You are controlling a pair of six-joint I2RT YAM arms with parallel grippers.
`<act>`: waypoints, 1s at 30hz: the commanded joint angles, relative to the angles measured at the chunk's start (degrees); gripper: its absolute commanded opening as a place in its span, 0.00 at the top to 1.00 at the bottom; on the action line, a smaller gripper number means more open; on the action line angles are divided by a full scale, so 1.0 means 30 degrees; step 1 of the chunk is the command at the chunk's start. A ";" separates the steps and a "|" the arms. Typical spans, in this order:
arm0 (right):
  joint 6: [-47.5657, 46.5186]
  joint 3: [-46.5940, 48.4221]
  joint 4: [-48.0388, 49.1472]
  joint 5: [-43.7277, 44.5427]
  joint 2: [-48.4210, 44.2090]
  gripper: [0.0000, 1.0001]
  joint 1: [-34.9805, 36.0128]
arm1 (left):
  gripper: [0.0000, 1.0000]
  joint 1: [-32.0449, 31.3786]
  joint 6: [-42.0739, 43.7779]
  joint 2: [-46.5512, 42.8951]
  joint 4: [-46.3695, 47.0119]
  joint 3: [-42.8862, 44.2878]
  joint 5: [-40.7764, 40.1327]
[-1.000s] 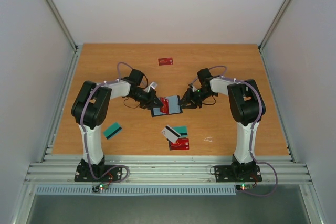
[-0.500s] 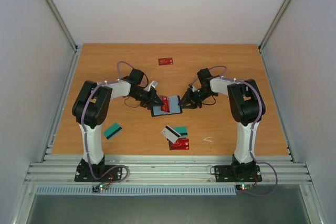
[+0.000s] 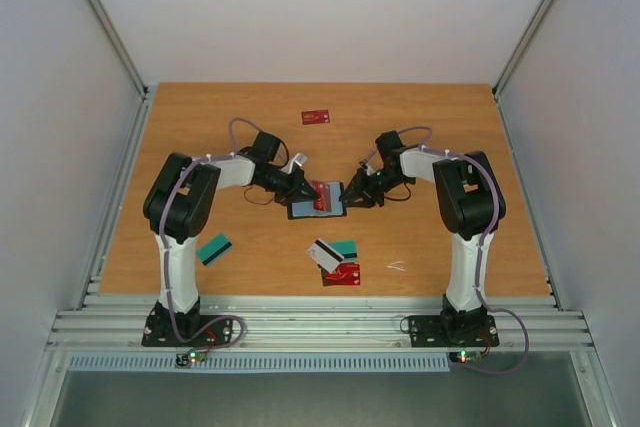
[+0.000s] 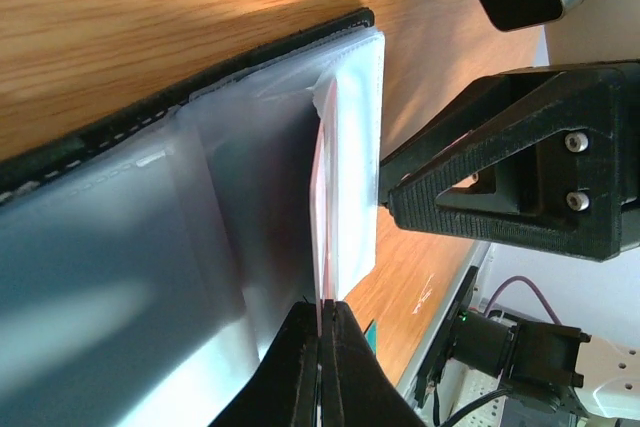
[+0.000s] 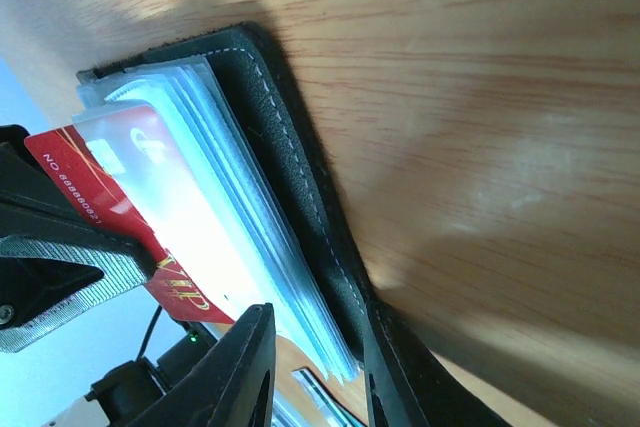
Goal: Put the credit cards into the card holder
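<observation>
The card holder point(image 3: 316, 209) lies open on the table, black outside with clear bluish sleeves point(image 4: 230, 177) inside. My left gripper point(image 3: 300, 187) is shut on a red card point(image 3: 322, 193), seen edge-on between its fingers in the left wrist view point(image 4: 322, 247). The card's far end sits inside a clear sleeve point(image 5: 150, 162). My right gripper point(image 3: 352, 196) grips the holder's right edge, its jaws straddling the black cover point(image 5: 290, 177) and the sleeve stack. Loose cards lie on the table: a red one point(image 3: 316, 116) at the back, a teal one point(image 3: 214, 249) at the left, and white/grey point(image 3: 322, 253), teal point(image 3: 345, 246) and red point(image 3: 343, 274) ones in front.
The two grippers face each other closely over the holder; the right gripper's fingers point(image 4: 520, 187) fill the right side of the left wrist view. A small white scrap point(image 3: 397, 267) lies at the front right. Metal rails point(image 3: 320, 322) run along the table's near edge.
My left gripper has moved slightly right with the red card, pushing it further into the holder. The right gripper and the loose cards have not moved.
</observation>
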 commanded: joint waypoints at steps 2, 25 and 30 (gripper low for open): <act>0.0509 -0.0590 0.0393 -0.0097 0.0055 0.73 0.0326 | 1.00 -0.0355 -0.0746 0.0699 0.1472 -0.0019 -0.0122; 0.1061 -0.0720 0.0825 -0.0383 -0.0271 0.74 0.0707 | 1.00 -0.1110 -0.0904 0.1549 0.1197 0.1001 0.0145; 0.0924 -0.0655 0.0711 -0.0405 -0.0264 0.74 0.0707 | 1.00 -0.1319 -0.0993 0.1690 0.1195 0.1043 0.0113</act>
